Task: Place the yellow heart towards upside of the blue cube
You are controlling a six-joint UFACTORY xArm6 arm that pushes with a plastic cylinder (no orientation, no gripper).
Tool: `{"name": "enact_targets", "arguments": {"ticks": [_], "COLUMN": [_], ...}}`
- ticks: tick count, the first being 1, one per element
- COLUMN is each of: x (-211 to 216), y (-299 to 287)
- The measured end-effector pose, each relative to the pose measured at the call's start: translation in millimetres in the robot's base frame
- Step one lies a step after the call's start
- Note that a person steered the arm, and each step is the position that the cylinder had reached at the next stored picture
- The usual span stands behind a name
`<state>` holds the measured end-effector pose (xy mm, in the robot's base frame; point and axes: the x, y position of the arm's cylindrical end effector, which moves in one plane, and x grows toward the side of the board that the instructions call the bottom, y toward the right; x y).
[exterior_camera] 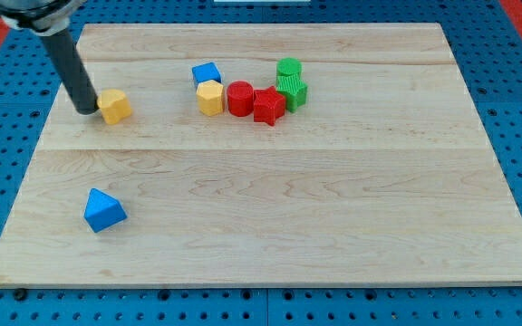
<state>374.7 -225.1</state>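
One slow push right and upward: my tip [87,110], a rod without jaws, touches the yellow heart [114,106]; aim above the blue cube [206,74].

A single camera looks down at a slant on the wooden board [270,208] from beyond its near long edge, high enough to take in the whole board, all four corners inside the frame. The far edge runs shorter than the near one, so the lens faces forward and down, not straight down. A blue perforated surface [515,109] shows around the board on every side, with red at the top corners. The rod enters from the view's top left, its upper part cut off by the frame; my tip [87,110] shows. No second view shares the scene.
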Motion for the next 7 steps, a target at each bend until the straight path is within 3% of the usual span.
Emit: {"name": "enact_targets", "arguments": {"ticks": [2,7], "x": [5.9,-66.3], "y": [3.8,56.4]}}
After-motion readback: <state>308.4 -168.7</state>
